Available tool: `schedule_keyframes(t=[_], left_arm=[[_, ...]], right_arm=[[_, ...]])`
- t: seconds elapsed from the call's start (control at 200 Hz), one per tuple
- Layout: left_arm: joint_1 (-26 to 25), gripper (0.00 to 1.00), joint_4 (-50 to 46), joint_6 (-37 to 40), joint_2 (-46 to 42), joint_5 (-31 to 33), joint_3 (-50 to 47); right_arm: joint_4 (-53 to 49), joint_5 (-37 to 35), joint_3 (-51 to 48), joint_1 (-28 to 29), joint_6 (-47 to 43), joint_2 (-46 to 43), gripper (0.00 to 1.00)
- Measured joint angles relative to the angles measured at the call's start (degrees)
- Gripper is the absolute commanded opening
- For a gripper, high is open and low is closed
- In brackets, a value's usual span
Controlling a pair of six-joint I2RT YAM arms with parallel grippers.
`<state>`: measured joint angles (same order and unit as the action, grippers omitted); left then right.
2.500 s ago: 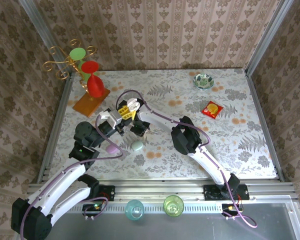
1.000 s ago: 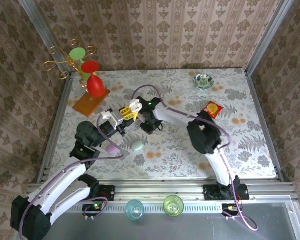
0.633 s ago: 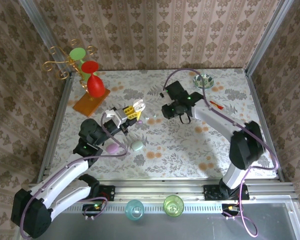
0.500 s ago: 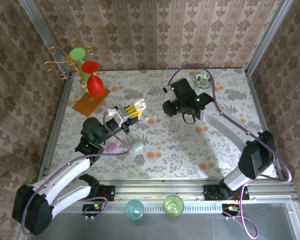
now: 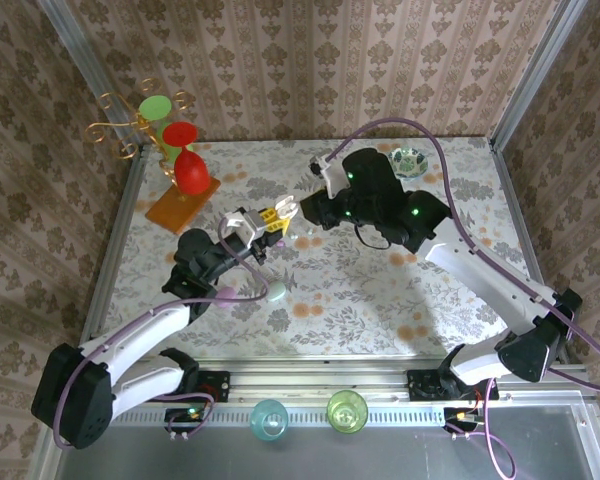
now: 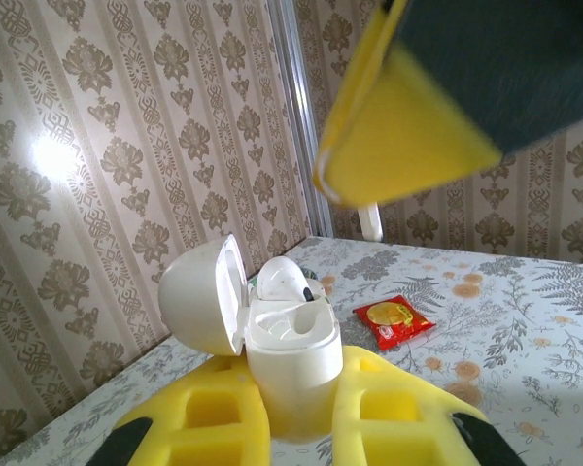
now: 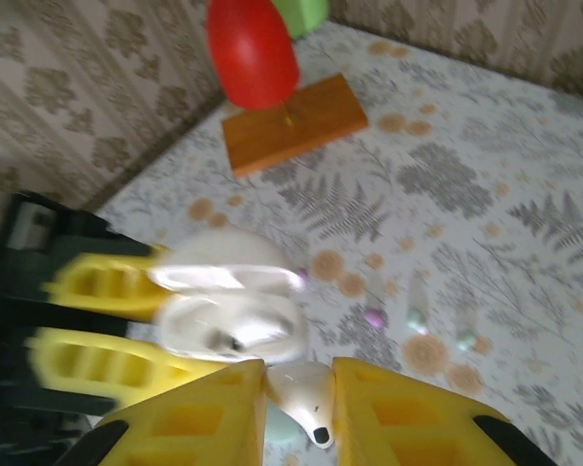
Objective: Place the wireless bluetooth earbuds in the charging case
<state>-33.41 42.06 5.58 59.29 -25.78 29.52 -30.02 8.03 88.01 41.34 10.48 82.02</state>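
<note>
White charging case point(image 6: 282, 340), lid swung open, sits pinched in the left fingers point(image 6: 199, 417) above the surface point(image 5: 380, 290), left of its middle, seemingly offered so the right fingers point(image 7: 398, 408), pinching one earbud point(image 7: 301, 393) just beside it, can seat the bud.

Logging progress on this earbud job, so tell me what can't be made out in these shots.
Right wrist: motion blur smears the charging case; its free socket is unreadable.
Right wrist: the small magenta and mint bits on the table are blurred; shapes uncertain.
Top external: the case in the left gripper is too small to see inside.
</note>
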Motion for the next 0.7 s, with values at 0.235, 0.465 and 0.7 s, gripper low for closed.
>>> schedule_keyframes(t=[0.235,0.465,0.7], left_arm=[[0.0,0.0,-0.04,-1.38,0.0,0.11,0.13],[-0.07,0.0,-0.72,-2.49,-0.22,1.09,0.63],[-0.31,0.0,-1.31,-3.43,-0.5,1.97,0.92]], right_arm=[[1.66,1.75,5.01,1.97,0.0,4.46,0.23],[2.03,2.69,5.53,2.45,-0.02,7.1,0.23],[2.03,2.97,5.53,2.49,-0.02,7.1,0.23]])
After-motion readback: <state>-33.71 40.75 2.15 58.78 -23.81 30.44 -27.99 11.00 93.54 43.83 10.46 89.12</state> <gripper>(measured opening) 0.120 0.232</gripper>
